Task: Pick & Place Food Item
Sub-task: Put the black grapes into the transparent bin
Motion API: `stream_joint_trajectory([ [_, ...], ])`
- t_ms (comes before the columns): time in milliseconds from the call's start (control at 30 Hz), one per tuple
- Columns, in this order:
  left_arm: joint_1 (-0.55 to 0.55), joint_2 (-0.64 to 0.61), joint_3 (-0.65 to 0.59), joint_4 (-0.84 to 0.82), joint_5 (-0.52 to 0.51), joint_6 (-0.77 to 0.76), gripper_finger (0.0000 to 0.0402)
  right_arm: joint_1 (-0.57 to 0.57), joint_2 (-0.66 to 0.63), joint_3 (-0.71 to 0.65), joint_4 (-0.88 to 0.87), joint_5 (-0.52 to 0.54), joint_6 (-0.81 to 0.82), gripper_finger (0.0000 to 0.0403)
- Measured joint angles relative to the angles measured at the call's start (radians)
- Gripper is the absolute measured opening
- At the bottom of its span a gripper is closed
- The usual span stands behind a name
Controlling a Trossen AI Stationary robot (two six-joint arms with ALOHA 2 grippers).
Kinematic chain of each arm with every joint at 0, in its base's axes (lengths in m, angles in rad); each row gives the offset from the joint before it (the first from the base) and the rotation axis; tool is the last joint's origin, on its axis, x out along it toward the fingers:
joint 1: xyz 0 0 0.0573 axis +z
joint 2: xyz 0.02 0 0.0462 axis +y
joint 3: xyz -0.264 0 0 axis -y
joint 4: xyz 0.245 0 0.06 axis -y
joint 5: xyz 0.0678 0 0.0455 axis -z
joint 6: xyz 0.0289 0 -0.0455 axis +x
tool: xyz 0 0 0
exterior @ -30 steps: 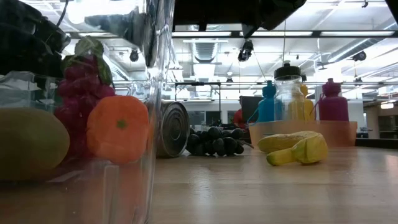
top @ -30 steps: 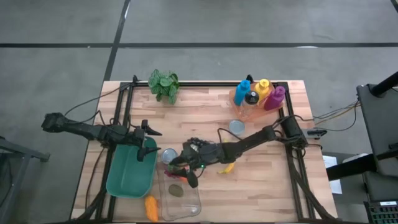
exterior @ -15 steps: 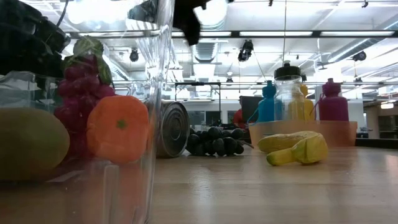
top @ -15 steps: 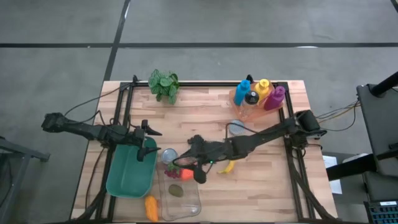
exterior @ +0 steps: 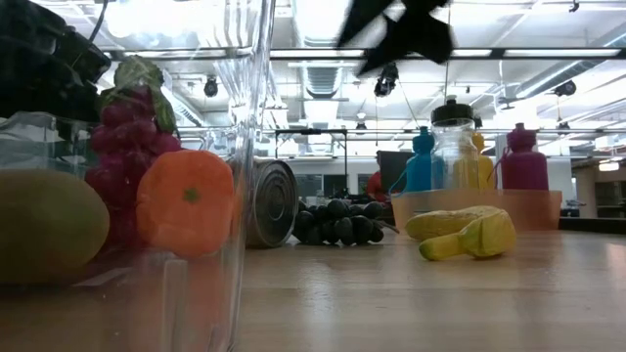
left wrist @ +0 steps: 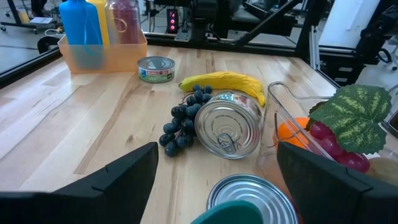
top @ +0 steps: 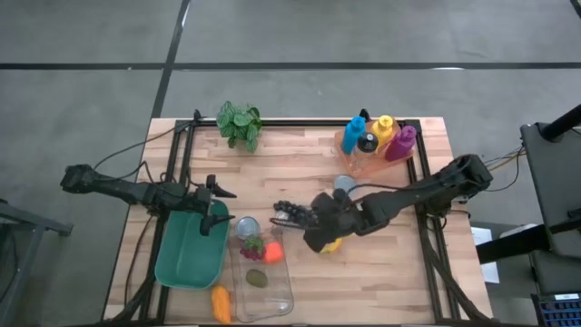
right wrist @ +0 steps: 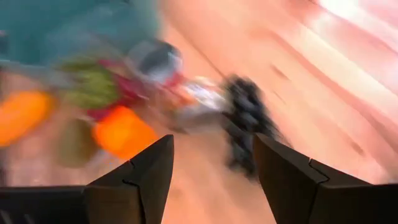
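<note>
The right gripper [top: 320, 238] hangs above the middle of the bench [top: 300, 154], its 2 fingers [right wrist: 134, 186] parted with nothing between them; the banana [top: 332, 243] lies directly under it, and the dark grapes [top: 292, 215] sit just beside it toward the left edge; the clear container [top: 263, 280] at the bench's front edge holds an orange fruit [top: 273, 254], red grapes [top: 252, 244] and a green-brown fruit [top: 258, 278], apart from this gripper. The left gripper [top: 211, 207] waits over the green bin [top: 189, 258] near the left edge, fingers [left wrist: 118, 177] wide and empty; 1 can [left wrist: 229, 124] lies on its side just ahead.
</note>
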Motion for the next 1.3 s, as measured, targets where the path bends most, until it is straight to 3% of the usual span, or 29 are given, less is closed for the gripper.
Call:
stream_joint_trajectory([
  [200,0.000,0.000,0.000,0.000,0.000,0.000,0.0336,0.002,0.023,-0.002,-0.200,-0.004,0.189,0.0213],
  [433,0.000,0.000,0.000,0.000,0.000,0.000,0.0336,0.003,0.031,-0.008,-0.273,-0.039,0.296,0.0213],
  [500,0.000,0.000,0.000,0.000,0.000,0.000,0.0336,0.003,0.037,-0.009,-0.269,-0.035,0.228,0.0213],
  [700,0.000,0.000,0.000,0.000,0.000,0.000,0.0336,0.010,0.053,-0.033,-0.197,0.001,-0.244,0.0213],
  [1033,0.000,-0.001,0.000,0.000,0.000,0.000,0.0336,0.050,0.033,-0.242,0.114,0.171,-0.424,0.0213],
  [1300,0.000,-0.001,0.000,0.000,0.000,0.000,0.0336,0.039,-0.018,-0.458,0.424,0.139,-0.486,0.0213],
])
